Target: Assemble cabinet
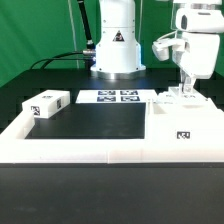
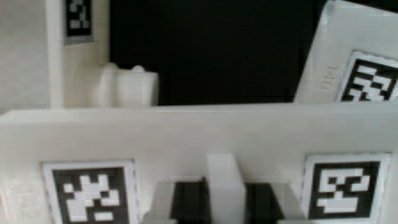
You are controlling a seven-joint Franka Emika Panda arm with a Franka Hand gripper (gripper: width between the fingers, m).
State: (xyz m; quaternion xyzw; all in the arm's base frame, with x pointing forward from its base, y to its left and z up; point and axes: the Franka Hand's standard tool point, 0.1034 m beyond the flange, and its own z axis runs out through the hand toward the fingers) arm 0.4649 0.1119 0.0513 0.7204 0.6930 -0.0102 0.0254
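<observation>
This is a robotics laboratory. The rounded white base of a robot arm [image 1: 117, 45], bearing a dark triangular sticker [image 1: 118, 38], stands at the far edge of the matte black desk [image 1: 90, 120], in front of a green cloth curtain [image 1: 35, 35]. A thin flat white marker board [image 1: 112, 97] lies by that edge. A long low white border rail [image 1: 80, 152] crosses the desk. Square black-and-white tags [image 2: 86, 192] mark the matte-white cabinet parts [image 1: 183, 122].

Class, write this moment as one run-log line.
stage: cabinet assembly | jaws: low at cabinet body, exterior view's right; grip unclear | loose block: apart, exterior view's left
</observation>
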